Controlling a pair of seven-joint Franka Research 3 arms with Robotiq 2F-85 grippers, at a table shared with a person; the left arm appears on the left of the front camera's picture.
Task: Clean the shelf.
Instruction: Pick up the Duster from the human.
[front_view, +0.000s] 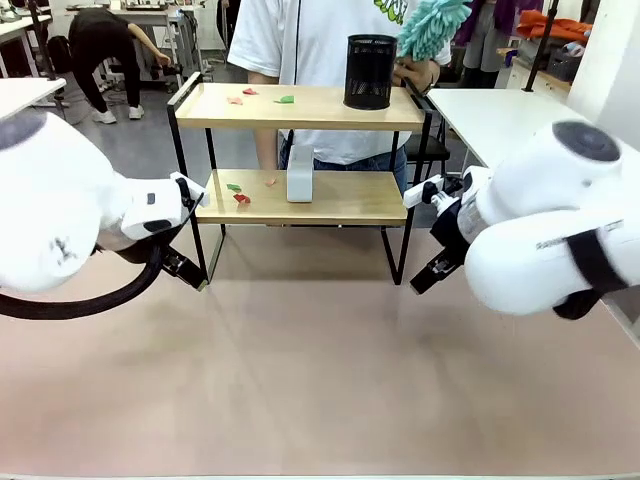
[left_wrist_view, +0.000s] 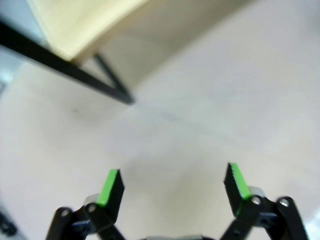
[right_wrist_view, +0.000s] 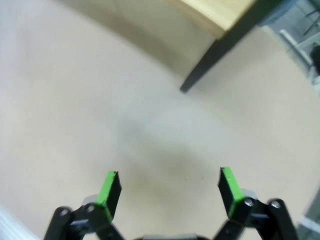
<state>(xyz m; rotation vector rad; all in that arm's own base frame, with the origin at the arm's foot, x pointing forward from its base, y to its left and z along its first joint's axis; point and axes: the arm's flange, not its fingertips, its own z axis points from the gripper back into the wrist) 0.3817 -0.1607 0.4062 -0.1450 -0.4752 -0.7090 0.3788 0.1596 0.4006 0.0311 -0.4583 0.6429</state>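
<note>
The shelf (front_view: 310, 106) stands toward the far side of the surface (front_view: 320, 380), straight ahead of both arms, with its long axis running left to right. The left hand (left_wrist_view: 175, 180) hangs low just beside the shelf's left front corner, and the right hand (right_wrist_view: 167, 182) hangs just beside its right front corner. Both are spread wide and hold nothing.

Small red and green scraps (front_view: 240, 196) lie on the left half of both boards, so the left hand is probably the nearer one for them. The fluffy teal duster (front_view: 432, 25) is in the person's hand (front_view: 408, 72) beyond the shelf's right end, on the right hand's side.

A black mesh cup (front_view: 370, 72) takes up the right of the top board. A white object (front_view: 300, 175), perhaps a small container, stands in the middle of the lower board. In front of the shelf the surface lies bare, leaving free room. The shelf's black frame narrows any reach onto the lower board.
</note>
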